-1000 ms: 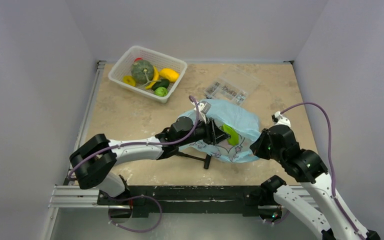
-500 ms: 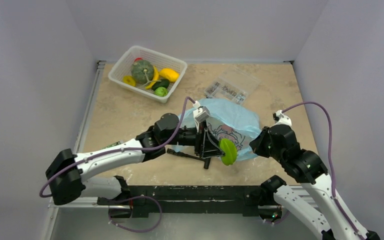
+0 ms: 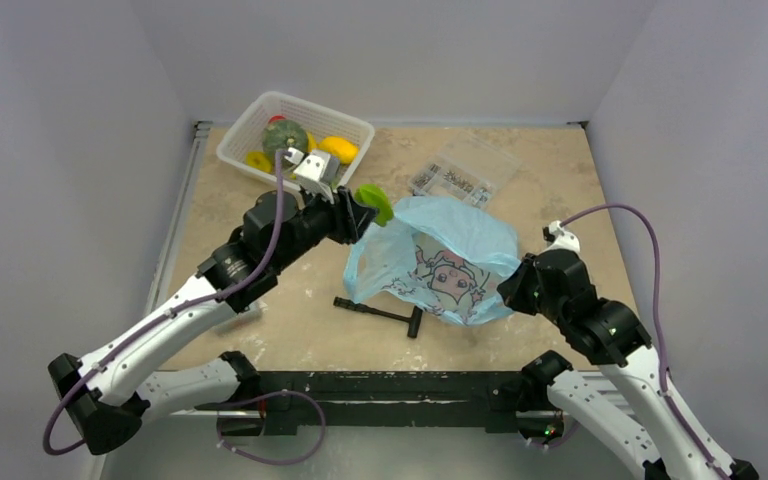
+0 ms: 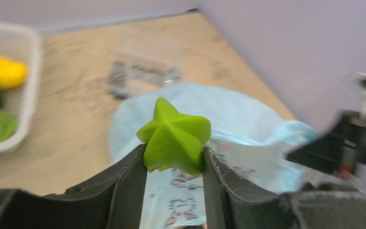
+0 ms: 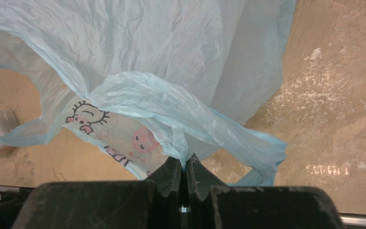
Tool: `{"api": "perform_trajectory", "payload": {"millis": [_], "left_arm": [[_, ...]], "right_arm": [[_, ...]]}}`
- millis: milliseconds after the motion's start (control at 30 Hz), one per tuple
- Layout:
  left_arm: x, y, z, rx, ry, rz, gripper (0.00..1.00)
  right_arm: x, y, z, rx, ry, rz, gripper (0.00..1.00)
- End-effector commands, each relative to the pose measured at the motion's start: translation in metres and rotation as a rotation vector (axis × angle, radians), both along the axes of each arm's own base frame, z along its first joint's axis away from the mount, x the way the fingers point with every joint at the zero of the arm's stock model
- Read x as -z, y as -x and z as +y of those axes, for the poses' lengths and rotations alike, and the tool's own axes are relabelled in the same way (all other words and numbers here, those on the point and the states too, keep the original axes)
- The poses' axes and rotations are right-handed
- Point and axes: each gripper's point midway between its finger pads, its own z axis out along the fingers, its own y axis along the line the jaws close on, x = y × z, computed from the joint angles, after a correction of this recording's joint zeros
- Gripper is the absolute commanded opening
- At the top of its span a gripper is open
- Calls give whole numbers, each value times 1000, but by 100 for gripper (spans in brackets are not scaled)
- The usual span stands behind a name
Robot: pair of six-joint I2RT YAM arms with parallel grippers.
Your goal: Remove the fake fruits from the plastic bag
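Left pincer (image 4: 173,155) clamps green starfruit (image 4: 174,138) | basket (image 3: 240,125) near | T-tool (image 3: 380,312) beside bag (image 3: 460,235)

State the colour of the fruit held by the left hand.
Bright lime green star fruit; left wrist view shows it best.

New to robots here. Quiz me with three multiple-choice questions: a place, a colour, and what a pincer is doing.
1. Where on the table is the white basket? A) far left corner B) near right corner C) dead centre
2. What colour is the fruit in the left pincer? A) red B) green C) orange
3. What is the right pincer doing? A) hanging open B) pinching the blue bag C) holding a spoon
Answers: 1 A, the top view shows it far left. 2 B, the star-shaped fruit is green. 3 B, it is shut on the plastic.
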Motion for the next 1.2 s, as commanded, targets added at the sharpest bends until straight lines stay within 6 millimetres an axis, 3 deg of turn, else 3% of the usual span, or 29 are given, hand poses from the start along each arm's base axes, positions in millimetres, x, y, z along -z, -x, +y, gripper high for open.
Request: {"api": "perform_trajectory", "payload": {"millis": [0, 200, 433, 633, 733, 933, 1033, 1167], "left_arm": [[63, -63, 79, -518, -146, 149, 1], [88, -107, 119, -720, 24, 289, 0], [78, -165, 124, -726, 144, 337, 0], [104, -237, 129, -704, 277, 523, 0], [119, -274, 132, -709, 256, 583, 0], [141, -325, 137, -745, 268, 647, 0], [152, -338, 146, -796, 222, 665, 18], [167, -342, 152, -821, 199, 716, 51]], "right_arm": [[-7, -4, 3, -14, -15, -44, 0], [-7, -3, 4, -27, -22, -51, 0], [-10, -2, 5, -32, -28, -62, 0], [-11, -2, 5, -36, -31, -68, 0], [-11, -1, 5, -41, -32, -69, 0], [-12, -1, 5, -42, -35, -76, 0], [-12, -1, 5, -41, -36, -76, 0], [-12, -1, 4, -38, -35, -77, 0]]}}
